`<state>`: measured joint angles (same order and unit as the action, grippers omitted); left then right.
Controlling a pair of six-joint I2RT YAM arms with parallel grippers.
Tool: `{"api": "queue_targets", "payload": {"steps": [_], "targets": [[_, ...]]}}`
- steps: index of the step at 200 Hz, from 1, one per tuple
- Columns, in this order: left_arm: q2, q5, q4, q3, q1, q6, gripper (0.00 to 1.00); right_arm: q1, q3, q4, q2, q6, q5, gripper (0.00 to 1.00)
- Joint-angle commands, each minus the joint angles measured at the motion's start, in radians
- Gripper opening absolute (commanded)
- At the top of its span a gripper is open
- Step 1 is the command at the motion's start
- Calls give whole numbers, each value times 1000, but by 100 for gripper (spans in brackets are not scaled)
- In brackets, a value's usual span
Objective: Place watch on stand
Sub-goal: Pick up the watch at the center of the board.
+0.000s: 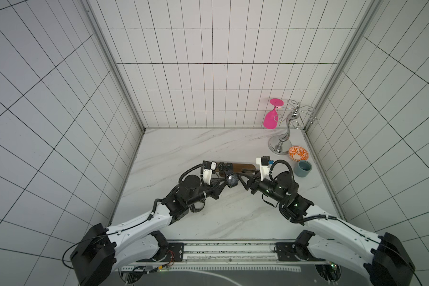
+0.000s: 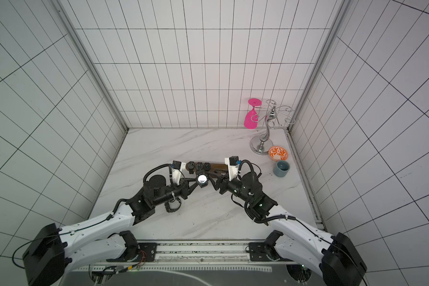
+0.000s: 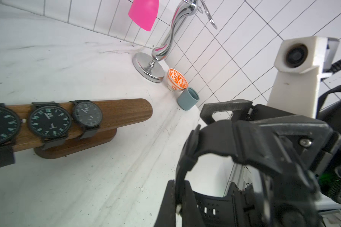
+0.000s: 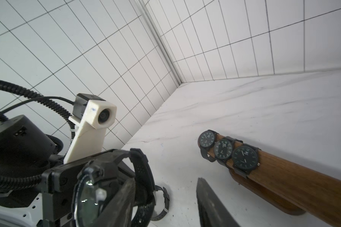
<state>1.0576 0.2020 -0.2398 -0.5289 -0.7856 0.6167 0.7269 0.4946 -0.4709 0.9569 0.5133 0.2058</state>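
Near the middle of the table [image 1: 208, 146], just before the wooden stand [image 1: 244, 166], the left claw [image 1: 223, 180] pinches the strap of a black wristwatch [image 1: 232, 179], holding it dial-up and clear of the surface. The right claw [image 1: 240, 177] stands spread beside the dial, gripping nothing. Three black watches [image 3: 49, 122] fill the bar's left part, so the bare right end probably suits this one.

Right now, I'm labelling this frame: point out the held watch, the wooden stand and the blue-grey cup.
held watch [image 1: 232, 178], in a top view, its round face.
wooden stand [image 3: 126, 112], left wrist view, the bar's bare end.
blue-grey cup [image 1: 302, 169], in a top view, its front wall.
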Motion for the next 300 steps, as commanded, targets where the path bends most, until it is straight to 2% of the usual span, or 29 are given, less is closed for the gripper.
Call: {"api": "queue_targets", "payload": {"steps": [1,31,60,78,103,146,176,252,300], "targets": [[-19,-125,109,-50,-3,-49,0,1,9,142,-55,-61,-122,57],[-4,-202,186,-73,-3,-77,0,17,66,227,-111,-142,-94,67],[13,-219,204,-89,-4,-81,0,118,128,293,-105,-202,-158,79],[21,-215,203,-96,-4,-83,0,166,148,304,-71,-198,-187,85],[28,-201,196,-95,-3,-90,0,191,154,281,-39,-177,-194,89],[25,-168,179,-88,-12,-109,0,200,179,246,-2,-147,-192,89],[28,-167,140,-82,-53,-123,0,199,213,244,20,-130,-181,87],[37,-170,139,-98,-80,-137,0,201,230,269,50,-142,-166,69],[38,-172,140,-100,-80,-136,0,207,237,286,64,-158,-165,69]]}}
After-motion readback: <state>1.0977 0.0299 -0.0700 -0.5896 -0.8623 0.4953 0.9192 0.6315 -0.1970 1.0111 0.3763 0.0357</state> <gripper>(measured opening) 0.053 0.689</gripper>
